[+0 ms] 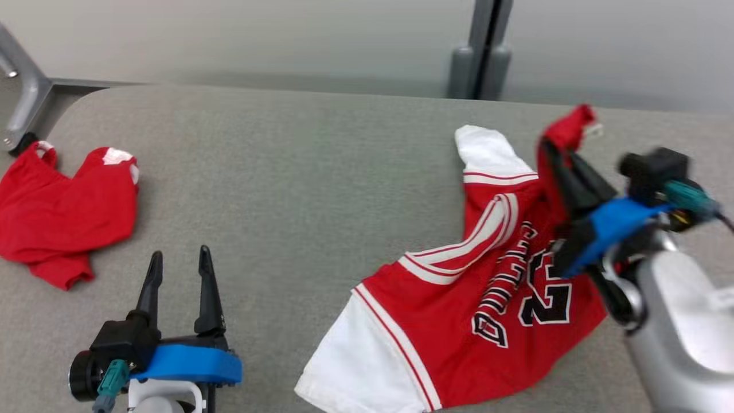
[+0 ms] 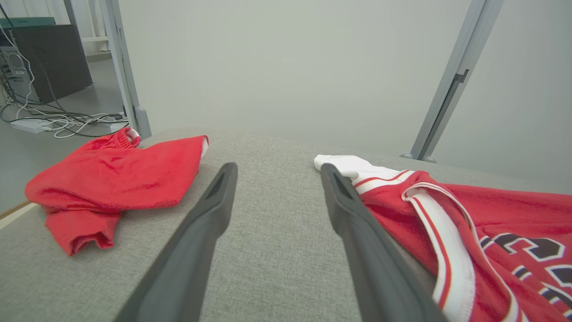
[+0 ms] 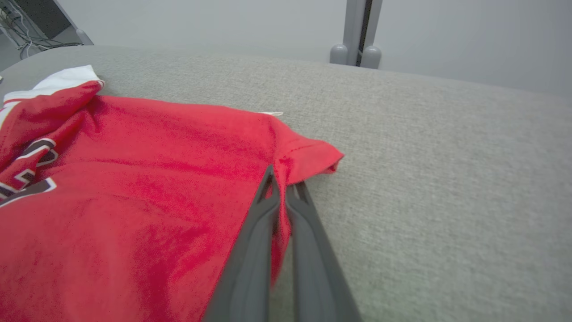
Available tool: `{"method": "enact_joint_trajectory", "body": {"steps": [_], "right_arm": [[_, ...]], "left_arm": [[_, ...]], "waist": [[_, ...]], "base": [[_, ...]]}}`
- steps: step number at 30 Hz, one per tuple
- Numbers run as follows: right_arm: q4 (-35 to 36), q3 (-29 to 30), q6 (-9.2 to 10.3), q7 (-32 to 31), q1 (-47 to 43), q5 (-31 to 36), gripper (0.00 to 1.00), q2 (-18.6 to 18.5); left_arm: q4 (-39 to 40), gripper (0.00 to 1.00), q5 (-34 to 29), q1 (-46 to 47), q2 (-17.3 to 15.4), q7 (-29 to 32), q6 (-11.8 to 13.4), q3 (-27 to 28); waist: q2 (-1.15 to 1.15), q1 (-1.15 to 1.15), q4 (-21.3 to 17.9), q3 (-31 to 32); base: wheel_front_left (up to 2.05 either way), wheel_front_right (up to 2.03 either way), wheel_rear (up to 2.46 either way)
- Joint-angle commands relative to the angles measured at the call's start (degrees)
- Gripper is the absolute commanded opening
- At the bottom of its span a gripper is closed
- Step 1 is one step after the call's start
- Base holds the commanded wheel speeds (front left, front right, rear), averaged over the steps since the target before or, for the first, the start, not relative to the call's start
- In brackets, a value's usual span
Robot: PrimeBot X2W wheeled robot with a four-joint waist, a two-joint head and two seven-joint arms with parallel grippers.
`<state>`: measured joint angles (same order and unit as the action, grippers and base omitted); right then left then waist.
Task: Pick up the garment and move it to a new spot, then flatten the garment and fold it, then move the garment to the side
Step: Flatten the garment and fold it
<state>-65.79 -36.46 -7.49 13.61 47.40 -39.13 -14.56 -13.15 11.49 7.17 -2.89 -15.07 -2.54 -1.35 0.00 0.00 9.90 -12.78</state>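
Red jersey (image 1: 487, 298) lies slanting from the near counter (image 1: 287, 172) edge to its far corner, which the right fingers (image 3: 259, 223) clamp; left fingers (image 1: 207, 292) gape empty, well apart.

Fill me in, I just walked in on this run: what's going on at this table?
The robot's right gripper is shut on a red edge of the red and white basketball jersey, which lies rumpled on the grey table, not yet flattened or folded. The left gripper is open and holds nothing. A second red garment sits bunched at the table's left edge.
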Motion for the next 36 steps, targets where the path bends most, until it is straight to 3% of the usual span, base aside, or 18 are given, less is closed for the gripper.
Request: {"method": "enact_joint_trajectory", "body": {"steps": [1,19,29,36], "right_arm": [[1.0,0.5,-0.01,0.7,-1.5,-0.8,0.00,-1.2],[13.5,8.0,-0.01,1.6,-8.2,-0.5,0.00,-9.6],[24.1,17.4,-0.01,1.7,-15.0,4.0,0.00,-14.4],[28.8,22.3,-0.01,0.2,-18.0,6.7,0.00,-15.4]], "left_arm": [[-0.1,1.00,-0.5,-0.3,0.0,-0.1,-0.1,0.3],[0.9,1.00,-1.1,-2.6,0.0,-0.1,0.2,1.4],[1.2,1.00,-1.6,-3.7,0.0,-0.1,0.0,1.7],[1.4,1.00,-1.8,-3.9,0.0,-0.1,-0.2,1.9]], "waist": [[0.00,0.00,-1.3,1.3],[0.00,0.00,-4.8,3.5],[0.00,0.00,-6.0,4.4],[0.00,0.00,-6.2,4.5]], "base": [[0.00,0.00,0.00],[0.00,0.00,0.00],[0.00,0.00,0.00],[0.00,0.00,0.00]]}}
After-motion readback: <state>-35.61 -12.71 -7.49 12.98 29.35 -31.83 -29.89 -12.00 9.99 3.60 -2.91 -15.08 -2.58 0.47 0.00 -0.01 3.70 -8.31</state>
